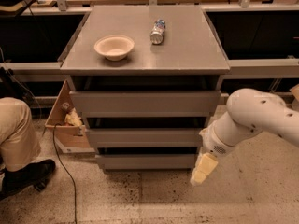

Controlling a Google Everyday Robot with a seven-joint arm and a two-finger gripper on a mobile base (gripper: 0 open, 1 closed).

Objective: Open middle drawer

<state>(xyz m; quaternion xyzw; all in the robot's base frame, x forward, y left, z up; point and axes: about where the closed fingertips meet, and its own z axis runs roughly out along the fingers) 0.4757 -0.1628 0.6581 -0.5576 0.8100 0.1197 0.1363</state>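
Note:
A grey cabinet with three drawers stands in the middle of the camera view. The middle drawer [145, 137] is shut, its front flush between the top drawer [145, 103] and the bottom drawer [147, 161]. My white arm comes in from the right. My gripper [202, 170] hangs low, pointing down at the floor, just right of the bottom drawer's right end. It touches no drawer.
A cream bowl [114, 47] and a can lying on its side [158, 31] sit on the cabinet top [187, 50]. A cardboard box [65, 125] lies on the floor to the left. A person's leg and black shoe [23, 176] are at the far left.

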